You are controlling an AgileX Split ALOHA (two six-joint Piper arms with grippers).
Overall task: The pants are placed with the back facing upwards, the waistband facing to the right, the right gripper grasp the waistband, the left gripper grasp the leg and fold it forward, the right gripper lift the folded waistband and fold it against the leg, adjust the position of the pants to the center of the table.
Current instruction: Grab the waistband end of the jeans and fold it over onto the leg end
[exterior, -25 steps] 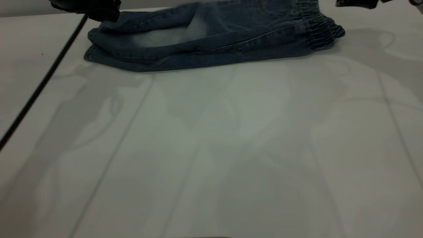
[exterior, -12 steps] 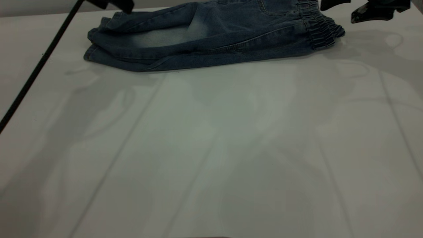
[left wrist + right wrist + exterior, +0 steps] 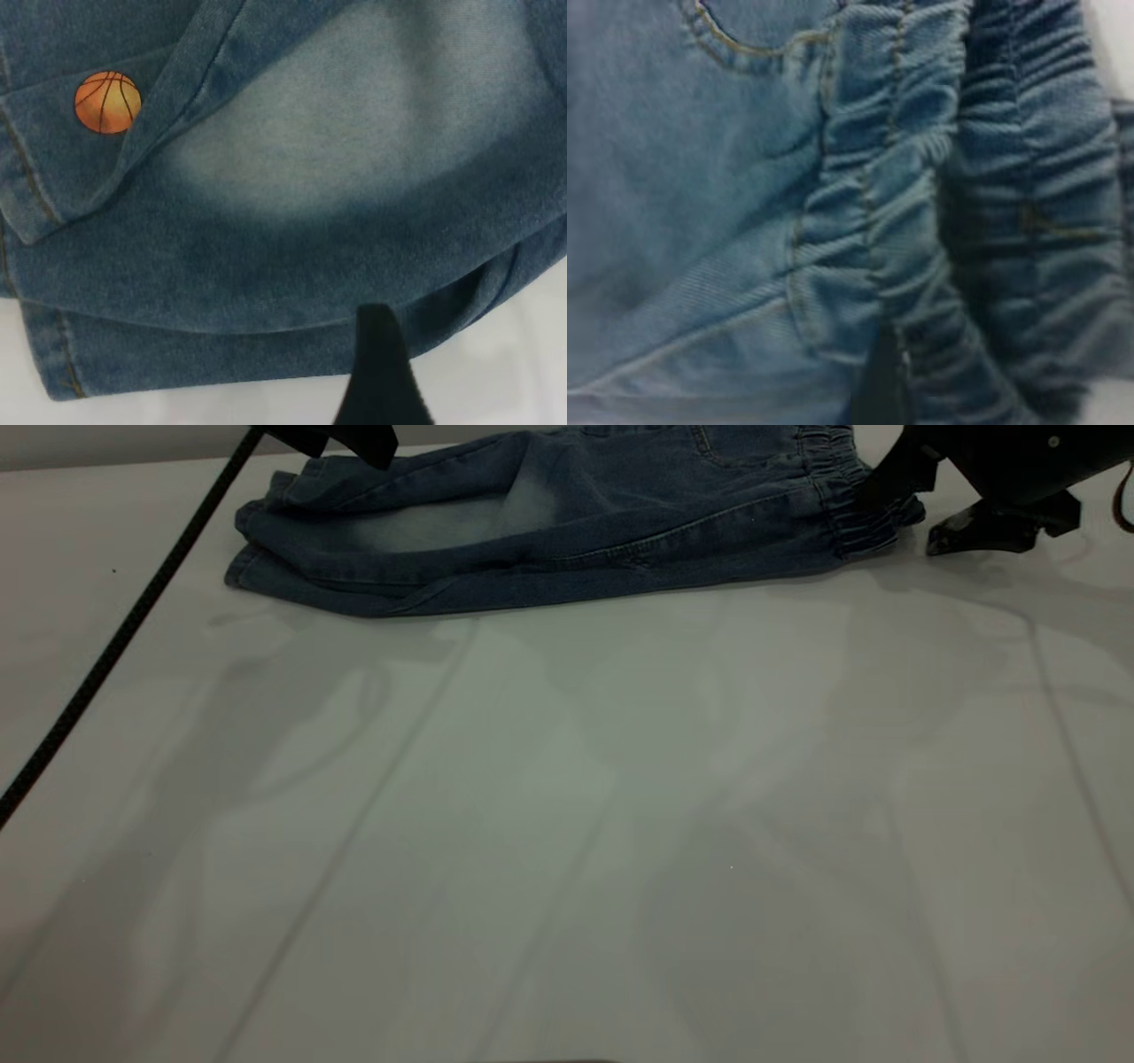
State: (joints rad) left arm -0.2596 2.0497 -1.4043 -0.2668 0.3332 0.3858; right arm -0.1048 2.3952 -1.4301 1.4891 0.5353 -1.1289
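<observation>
The blue denim pants [image 3: 567, 522] lie folded lengthwise at the far side of the table [image 3: 567, 824]. Their ruched waistband [image 3: 842, 491] points right. My right gripper [image 3: 921, 509] is open and low at the waistband end: one finger [image 3: 886, 478] rests over the band, the other [image 3: 970, 531] is beside it above the table. The right wrist view shows the waistband [image 3: 895, 177] close up with one finger [image 3: 881, 390] on it. My left gripper [image 3: 354, 438] hovers open over the far leg end. The left wrist view shows one finger [image 3: 381, 363] at the leg's long edge and the orange ball [image 3: 107, 102].
A black cable [image 3: 115, 638] runs diagonally across the table's left side, from the left gripper down toward the near left edge. A pocket seam [image 3: 753, 40] shows beside the waistband.
The right gripper has dropped down to the waistband end. The left gripper and its cable have shifted right over the leg end. The pants have not moved.
</observation>
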